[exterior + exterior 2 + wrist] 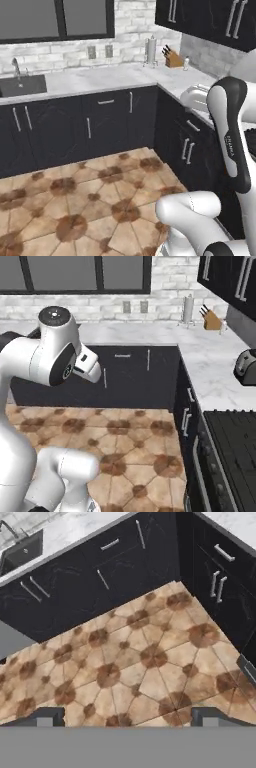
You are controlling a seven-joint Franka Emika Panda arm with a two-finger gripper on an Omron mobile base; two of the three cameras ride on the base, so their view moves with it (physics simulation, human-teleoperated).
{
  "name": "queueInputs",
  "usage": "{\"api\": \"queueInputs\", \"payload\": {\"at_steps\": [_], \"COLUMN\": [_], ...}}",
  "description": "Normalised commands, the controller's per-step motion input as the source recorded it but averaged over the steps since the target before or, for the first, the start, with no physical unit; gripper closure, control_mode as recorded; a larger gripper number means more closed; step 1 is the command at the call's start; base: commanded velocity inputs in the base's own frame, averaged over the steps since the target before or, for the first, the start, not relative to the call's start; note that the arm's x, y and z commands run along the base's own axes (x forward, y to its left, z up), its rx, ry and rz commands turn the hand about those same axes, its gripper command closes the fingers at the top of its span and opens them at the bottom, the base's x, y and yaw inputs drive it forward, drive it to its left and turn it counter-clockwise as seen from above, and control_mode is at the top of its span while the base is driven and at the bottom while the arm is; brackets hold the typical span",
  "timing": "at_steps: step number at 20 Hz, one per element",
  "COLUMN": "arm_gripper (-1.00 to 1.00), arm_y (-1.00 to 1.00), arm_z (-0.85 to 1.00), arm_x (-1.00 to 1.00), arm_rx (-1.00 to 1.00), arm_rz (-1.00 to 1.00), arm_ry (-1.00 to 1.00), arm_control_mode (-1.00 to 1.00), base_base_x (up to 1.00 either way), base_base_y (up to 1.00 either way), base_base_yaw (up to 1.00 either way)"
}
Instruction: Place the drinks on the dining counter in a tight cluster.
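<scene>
Brown tiled floor (130, 662) under your gripper (125, 716), no drinks or dining counter in sight.

Your fingertips (47, 716) stand wide apart with nothing between them, aimed down at the floor in front of the dark cabinets (107, 125). The marble here is the L-shaped worktop (120, 75) with knife block (173, 59) and paper-towel roll (151, 50), not your target. Where the drinks stand you cannot tell. Drive or swing carelessly and you risk clipping the cabinet handles (216, 587) or toaster (247, 367) close on your right.
</scene>
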Motion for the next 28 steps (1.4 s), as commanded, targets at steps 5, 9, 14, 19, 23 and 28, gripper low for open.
{"api": "queueInputs", "payload": {"at_steps": [5,9,14,19,23,28], "arm_gripper": [-1.00,-1.00,-1.00,-1.00,-1.00,-1.00], "arm_y": [0.00,0.00,0.00,0.00,0.00,0.00], "arm_z": [0.00,0.00,0.00,0.00,0.00,0.00], "arm_x": [0.00,0.00,0.00,0.00,0.00,0.00], "arm_rx": [0.00,0.00,0.00,0.00,0.00,0.00], "arm_rz": [0.00,0.00,0.00,0.00,0.00,0.00], "arm_ry": [0.00,0.00,0.00,0.00,0.00,0.00], "arm_control_mode": [1.00,1.00,1.00,1.00,1.00,1.00], "base_base_x": [0.34,1.00,1.00,1.00,0.87,0.83], "base_base_y": [0.31,0.99,1.00,1.00,1.00,0.98], "base_base_yaw": [-0.90,-0.54,-0.52,-0.53,-0.50,-0.47]}}
